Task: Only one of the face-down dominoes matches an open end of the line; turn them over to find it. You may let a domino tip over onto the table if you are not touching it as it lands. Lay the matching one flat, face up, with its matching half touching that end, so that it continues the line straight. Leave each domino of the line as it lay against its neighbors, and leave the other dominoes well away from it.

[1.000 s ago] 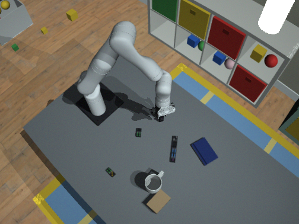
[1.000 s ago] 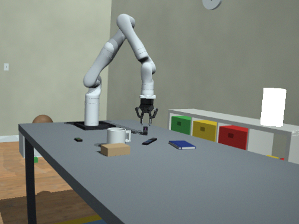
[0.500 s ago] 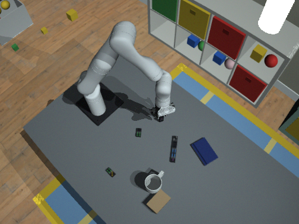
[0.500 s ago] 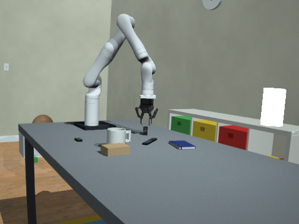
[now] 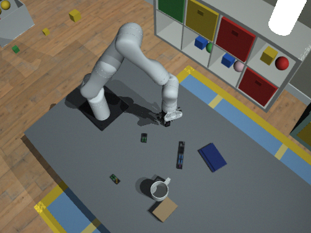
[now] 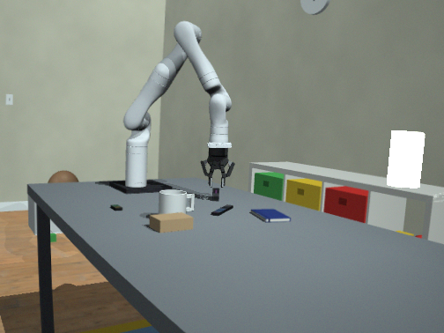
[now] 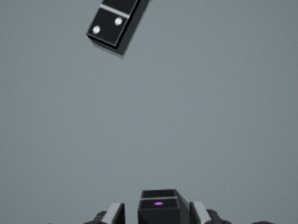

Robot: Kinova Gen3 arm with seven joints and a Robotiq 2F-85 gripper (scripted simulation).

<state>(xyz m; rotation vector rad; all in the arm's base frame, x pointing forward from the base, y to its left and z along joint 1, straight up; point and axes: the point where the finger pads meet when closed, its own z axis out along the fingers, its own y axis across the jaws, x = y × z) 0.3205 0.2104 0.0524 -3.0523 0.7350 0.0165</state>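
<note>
The gripper's (image 5: 164, 118) (image 6: 217, 185) (image 7: 158, 214) fingers stand partly apart, gripping nothing, above an upright domino (image 5: 167, 124) (image 6: 216, 194) (image 7: 159, 212). Open grey table (image 5: 247, 188) (image 6: 286, 273) (image 7: 225, 100) separates it from the line's (image 5: 181, 155) (image 6: 222, 210) (image 7: 107, 26) white-pipped end. Beyond, a glossy mug (image 5: 159, 198) (image 6: 173, 203) crowds a tan block (image 5: 165, 209) (image 6: 171, 223); a blue book (image 5: 212, 157) (image 6: 270, 215) flanks the line.

- Gripper (image 5: 163, 118) (image 6: 217, 185) (image 7: 158, 214) has air under it, but an upright domino (image 5: 167, 124) (image 6: 216, 194) (image 7: 159, 212) is right below the fingertips.
- Decent lane between the domino line (image 5: 181, 155) (image 6: 222, 210) and the blue book (image 5: 212, 157) (image 6: 270, 215), fwiw.
- Mug (image 5: 159, 190) (image 6: 173, 203) is the tall nuisance, crowding a dark domino (image 5: 158, 178) by its handle.
- Tan block (image 5: 165, 209) (image 6: 171, 223) pretty much plugs one side of the mug.
</note>
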